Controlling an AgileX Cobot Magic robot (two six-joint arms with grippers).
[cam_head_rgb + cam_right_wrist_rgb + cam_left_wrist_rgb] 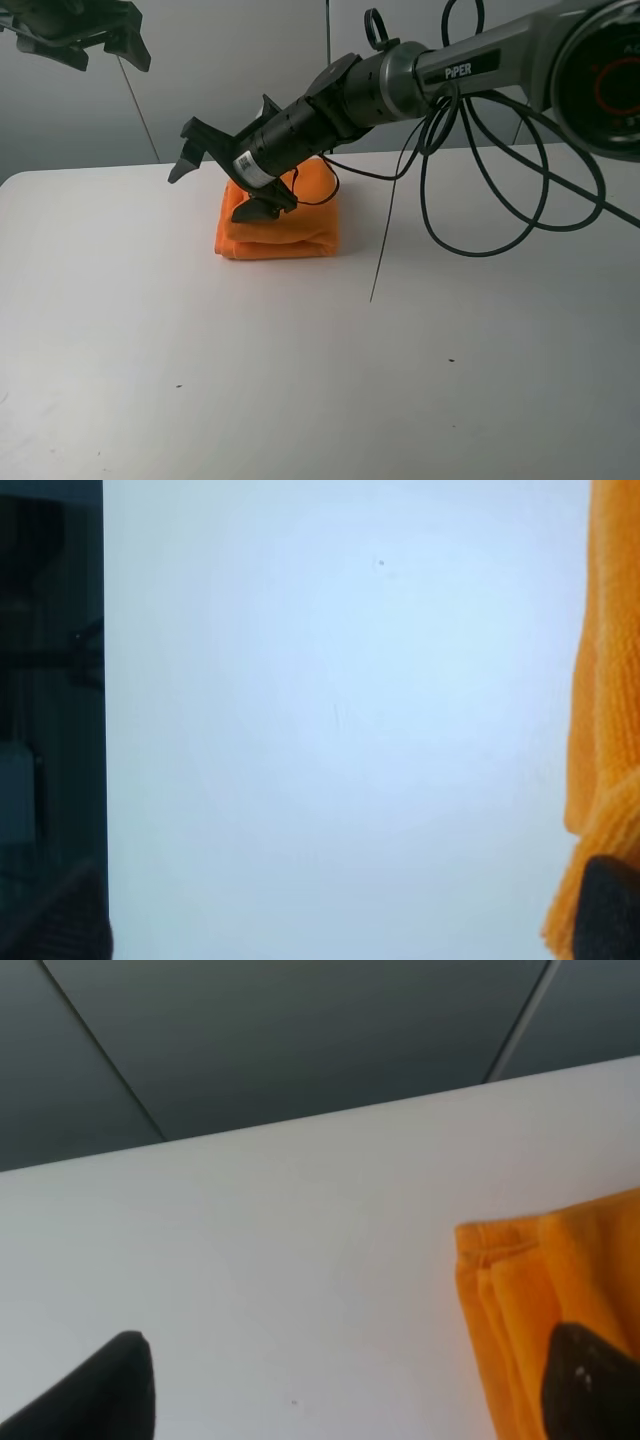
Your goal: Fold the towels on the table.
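The orange towel (305, 228) lies folded into a thick stack on the white table (300, 380), toward the back and a little left of centre. My right gripper (212, 195) reaches across from the right and stands open over the towel's left edge. Its lower finger rests on or just above the top fold; its upper finger is in the air. The right wrist view shows the towel's edge (610, 680) beside one fingertip (612, 910). My left gripper (75, 35) hangs high at the back left, open and empty (350, 1390), well away from the towel.
Black cables (480, 200) loop down from the right arm behind and right of the towel. A thin cord (385, 250) hangs to the tabletop beside it. A grey wall (230, 70) runs behind the table's back edge.
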